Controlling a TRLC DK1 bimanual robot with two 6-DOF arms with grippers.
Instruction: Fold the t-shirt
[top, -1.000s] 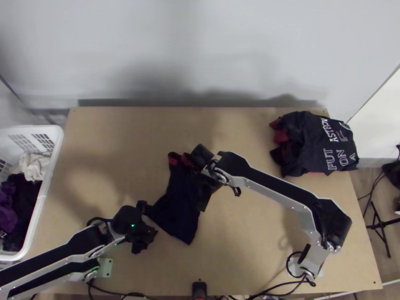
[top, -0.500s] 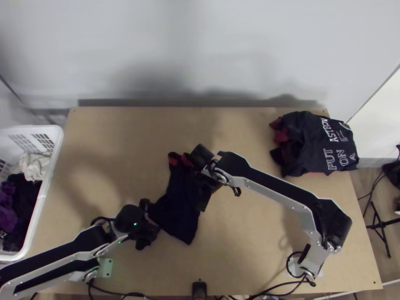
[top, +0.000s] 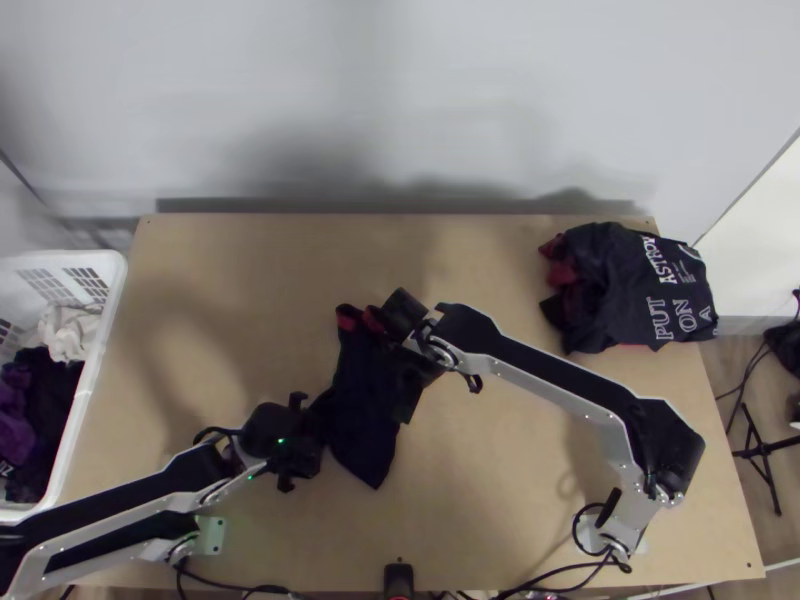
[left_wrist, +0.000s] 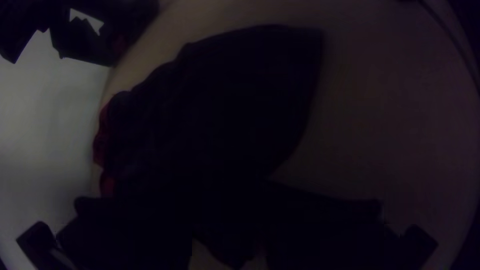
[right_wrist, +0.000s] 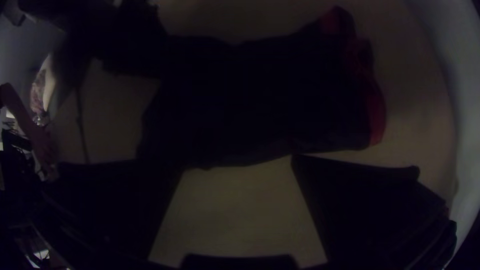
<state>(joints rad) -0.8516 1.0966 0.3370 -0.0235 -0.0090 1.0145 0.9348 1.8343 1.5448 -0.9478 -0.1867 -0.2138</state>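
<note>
T-shirt: The dark t-shirt (top: 360, 425) lay in a narrow strip near the middle of the wooden surface (top: 520, 480), its red edging (top: 347, 318) at the far end; I could not count its folds.
My left tool: The left tool (top: 312, 445) was at the shirt's near left edge, its two wide black fingers apart, with dark cloth showing around them; whether they touched it, I could not tell.
My right tool: The right tool (top: 410, 362) was over the shirt's right edge, fingers spread wide, bare wood visible between them.
Lettered cloth: A dark bunched garment (top: 640, 290) with white lettering and red parts lay at the surface's far right corner.
Basket: A white basket (top: 108, 300) stood beside the surface's left edge, holding white cloth (top: 68, 335), purple cloth (top: 15, 405) and dark cloth.
</note>
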